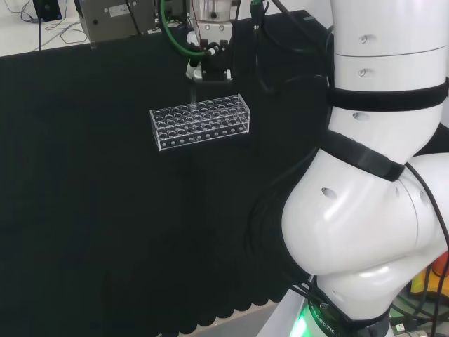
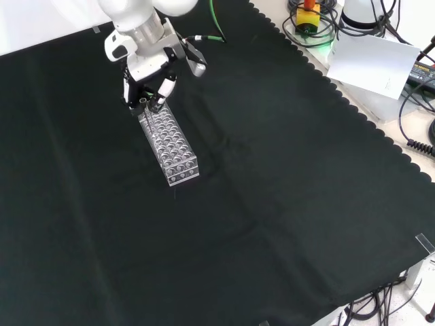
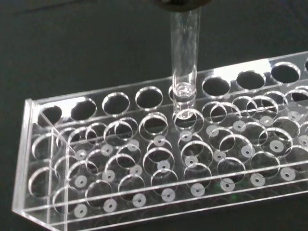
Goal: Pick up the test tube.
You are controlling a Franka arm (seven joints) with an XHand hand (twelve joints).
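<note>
test tube (image 3: 185, 53): clear, upright, round tip in rack (image 3: 144, 159) hole | hand (image 2: 151, 85): pinching it

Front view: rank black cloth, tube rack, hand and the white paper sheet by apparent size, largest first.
1. black cloth, by far the largest.
2. white paper sheet.
3. tube rack and hand look about alike; the hand is higher above the cloth and partly hidden by the arm, so I would not rank them.

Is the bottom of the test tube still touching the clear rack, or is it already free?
Cannot tell. In the wrist view the test tube stands upright with its rounded bottom at a hole in the top plate of the rack; clear on clear hides any gap.
</note>
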